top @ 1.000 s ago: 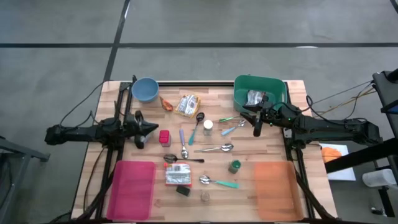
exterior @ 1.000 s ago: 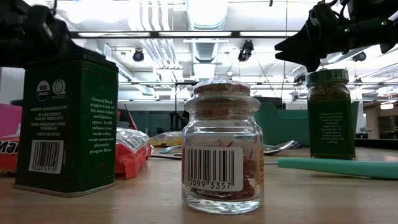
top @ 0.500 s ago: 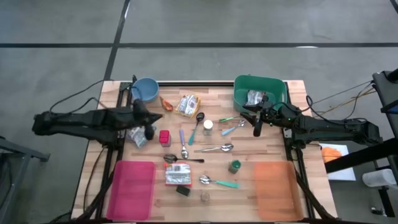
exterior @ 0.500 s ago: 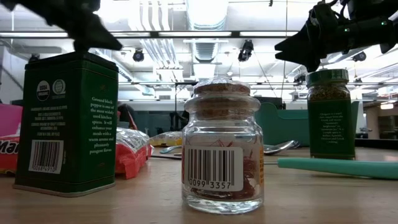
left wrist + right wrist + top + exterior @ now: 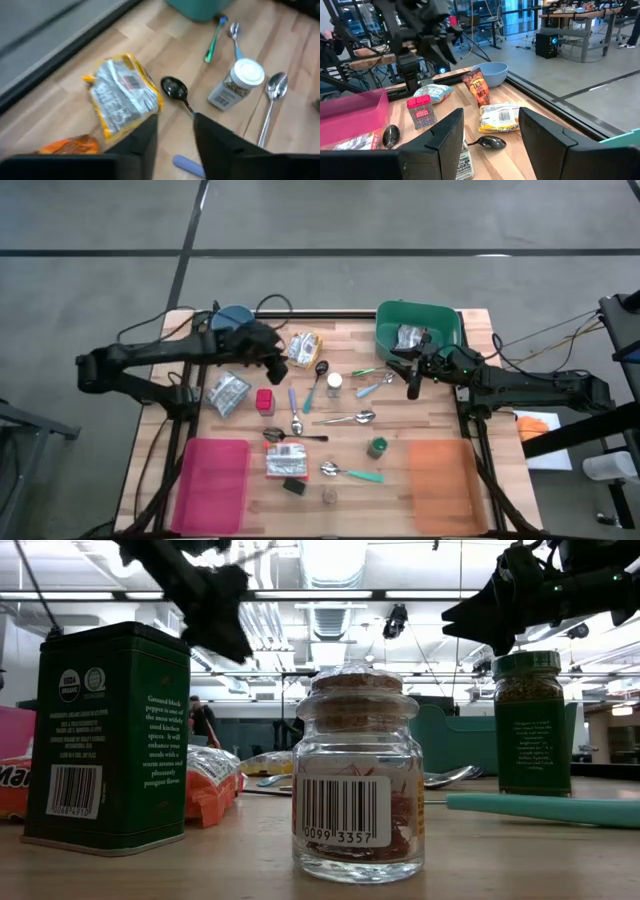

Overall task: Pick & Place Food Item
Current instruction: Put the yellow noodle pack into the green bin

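Observation:
My left gripper (image 5: 278, 358) hangs tipped downward over the table's far left part, fingers (image 5: 215, 142) a little apart, nothing between them. Just beyond it a yellow-and-silver food packet (image 5: 125, 92) lies flat on the wood and an orange packet stands upright. A silver-blue packet (image 5: 228, 393) and a red tin (image 5: 264, 400) lie nearer the table's left edge. My right gripper (image 5: 412, 377) waits open and level beside the green bin (image 5: 440, 325), which holds a silver packet (image 5: 408, 336).
Spoons (image 5: 345, 419), a white-capped spice jar (image 5: 334, 383), a green-lidded jar (image 5: 377, 446) and a small glass jar (image 5: 356, 780) are scattered mid-table. A blue bowl (image 5: 236, 318) stands far left. A pink tray (image 5: 212, 482) and an orange tray (image 5: 441, 483) lie at the near edge.
My left gripper has swung from the table's left side toward the far edge and the yellow-and-silver packet, tipping downward. The silver-blue packet that it covered now lies in plain view.

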Tool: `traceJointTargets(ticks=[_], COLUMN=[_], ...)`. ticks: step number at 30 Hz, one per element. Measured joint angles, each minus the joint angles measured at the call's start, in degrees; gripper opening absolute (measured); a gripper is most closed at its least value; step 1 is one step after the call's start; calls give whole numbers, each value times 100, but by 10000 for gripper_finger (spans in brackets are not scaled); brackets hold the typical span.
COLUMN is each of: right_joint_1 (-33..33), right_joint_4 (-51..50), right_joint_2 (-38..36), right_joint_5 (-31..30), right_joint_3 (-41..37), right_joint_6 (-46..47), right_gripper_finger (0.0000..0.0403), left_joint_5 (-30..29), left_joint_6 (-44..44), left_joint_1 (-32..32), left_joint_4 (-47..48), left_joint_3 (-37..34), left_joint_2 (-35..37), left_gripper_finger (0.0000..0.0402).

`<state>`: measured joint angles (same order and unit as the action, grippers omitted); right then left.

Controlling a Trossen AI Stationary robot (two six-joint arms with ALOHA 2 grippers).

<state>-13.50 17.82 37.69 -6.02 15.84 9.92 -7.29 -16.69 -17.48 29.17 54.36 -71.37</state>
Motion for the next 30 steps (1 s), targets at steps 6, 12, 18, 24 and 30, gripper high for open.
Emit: traceJointTargets(ticks=[6, 12, 18, 24, 30], right_joint_1=[0, 0, 2, 0, 0], right_joint_4=[0, 0, 0, 0, 0], right_joint_2=[0, 0, 0, -2, -2], right_joint_5=[0, 0, 0, 0, 0], right_joint_3=[0, 0, 0, 0, 0], right_joint_6=[7, 10, 2, 0, 9], right_gripper_finger=[187, 187, 187, 187, 187], left_joint_5=[605, 1312, 1129, 695, 64], left_joint_6=[-160, 280, 1348, 1893, 2908], left_joint_1=[-654, -960, -681, -387, 58], left_joint_4=[65, 19, -275, -749, -843], left_joint_3=[451, 559, 581, 428, 412], left_joint_2=[-782, -1565, -2197, -2614, -2780], left_gripper_finger=[225, 234, 234, 234, 234])
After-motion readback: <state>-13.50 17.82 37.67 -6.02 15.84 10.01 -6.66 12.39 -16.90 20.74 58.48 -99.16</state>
